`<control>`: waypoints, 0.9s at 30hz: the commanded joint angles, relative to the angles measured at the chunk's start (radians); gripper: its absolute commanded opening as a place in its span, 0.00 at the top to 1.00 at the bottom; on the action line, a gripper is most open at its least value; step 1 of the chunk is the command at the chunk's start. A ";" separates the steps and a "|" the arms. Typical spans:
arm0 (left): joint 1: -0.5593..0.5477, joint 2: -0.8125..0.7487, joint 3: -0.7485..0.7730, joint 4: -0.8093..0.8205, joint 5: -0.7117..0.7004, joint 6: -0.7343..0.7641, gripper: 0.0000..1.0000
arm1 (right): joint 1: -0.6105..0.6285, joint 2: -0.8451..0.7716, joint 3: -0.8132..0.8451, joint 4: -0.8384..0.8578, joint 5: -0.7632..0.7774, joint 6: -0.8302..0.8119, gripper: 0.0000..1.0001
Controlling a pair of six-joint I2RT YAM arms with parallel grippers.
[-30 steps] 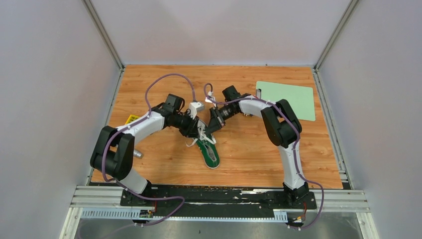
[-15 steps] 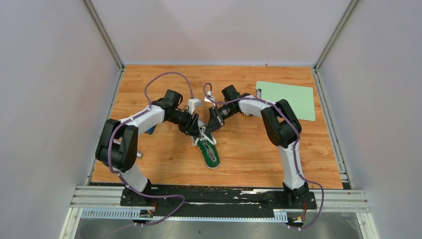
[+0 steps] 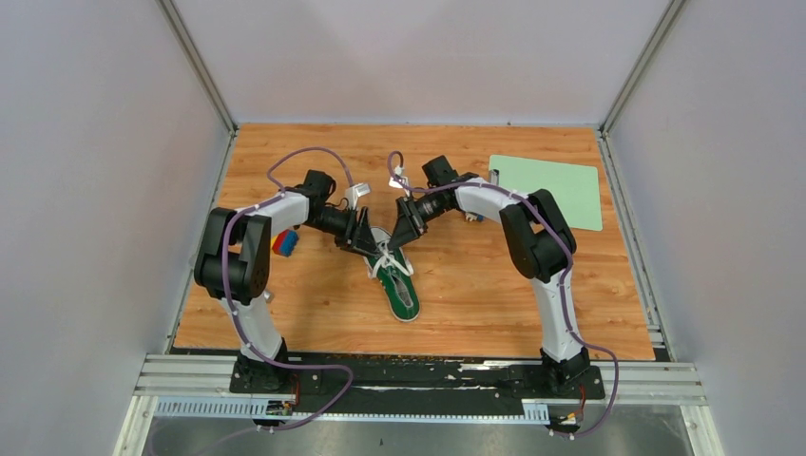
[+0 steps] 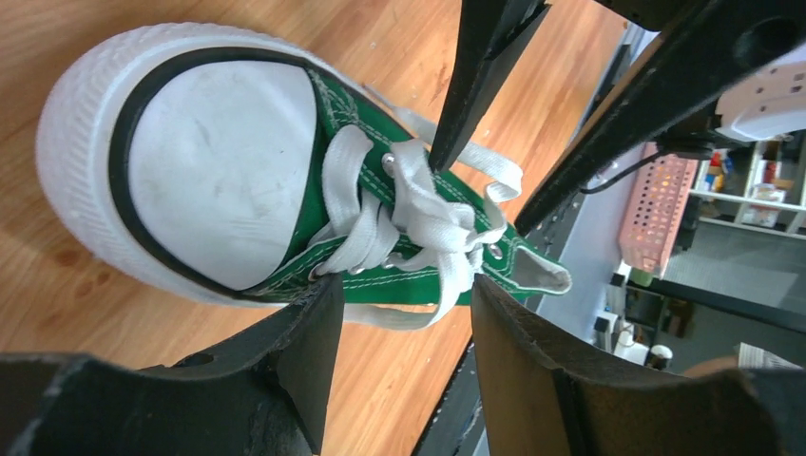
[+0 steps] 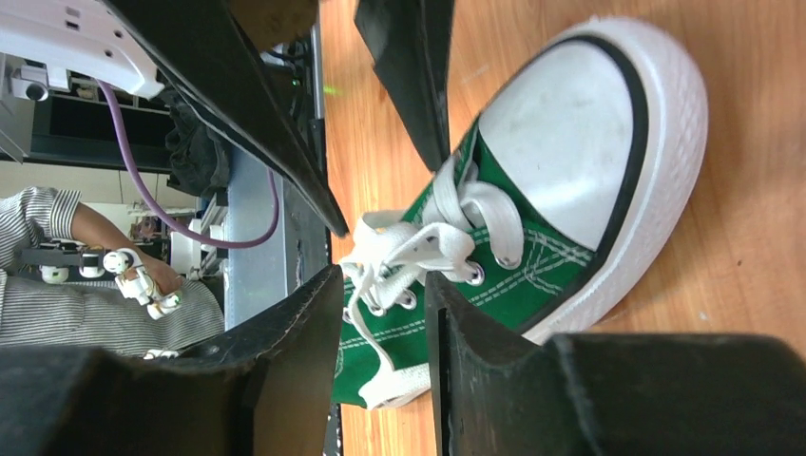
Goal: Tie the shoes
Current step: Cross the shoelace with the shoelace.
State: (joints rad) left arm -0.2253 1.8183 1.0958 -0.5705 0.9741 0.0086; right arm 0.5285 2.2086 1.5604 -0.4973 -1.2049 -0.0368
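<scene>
On the wooden table (image 3: 494, 294), the green sneaker (image 3: 401, 293) is lying at frame centre. My left hand (image 3: 364, 236) and right hand (image 3: 399, 231) are both hovering spread, pinching nothing, over the bunched laces (image 4: 432, 218). I'm aiming each at one lace end, then pulling evenly outward.

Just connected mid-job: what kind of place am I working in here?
Probably a lab robot cell: a wooden table boxed in by plain grey panels, an aluminium mounting rail along its near edge, and a person beyond it.
</scene>
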 commanded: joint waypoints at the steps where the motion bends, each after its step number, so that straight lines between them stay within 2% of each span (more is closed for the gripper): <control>1: -0.009 0.006 0.017 0.035 0.097 -0.049 0.40 | -0.004 0.016 0.076 0.036 -0.003 0.082 0.62; 7: -0.009 -0.009 0.011 0.013 0.058 -0.038 0.40 | -0.002 0.031 0.057 0.100 0.041 0.175 0.60; 15: -0.011 0.032 0.034 0.019 0.057 -0.047 0.40 | -0.002 0.023 0.058 0.100 0.115 0.200 0.60; 20: -0.011 0.036 0.040 0.014 0.068 -0.052 0.42 | -0.002 -0.059 0.034 0.100 0.152 0.206 0.60; 24: -0.011 -0.003 0.051 -0.037 0.009 -0.014 0.42 | -0.010 -0.157 -0.036 0.097 0.205 0.177 0.59; 26: -0.011 -0.042 0.057 -0.056 -0.051 -0.011 0.43 | -0.012 -0.181 -0.061 0.080 0.237 0.171 0.59; 27: -0.011 -0.060 0.059 -0.072 -0.126 -0.010 0.44 | -0.014 -0.189 -0.066 0.065 0.241 0.168 0.58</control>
State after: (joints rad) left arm -0.2333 1.8477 1.1175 -0.5919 0.9932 -0.0345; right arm 0.5224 2.1262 1.5173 -0.4290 -1.0195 0.1513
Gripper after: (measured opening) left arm 0.574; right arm 0.408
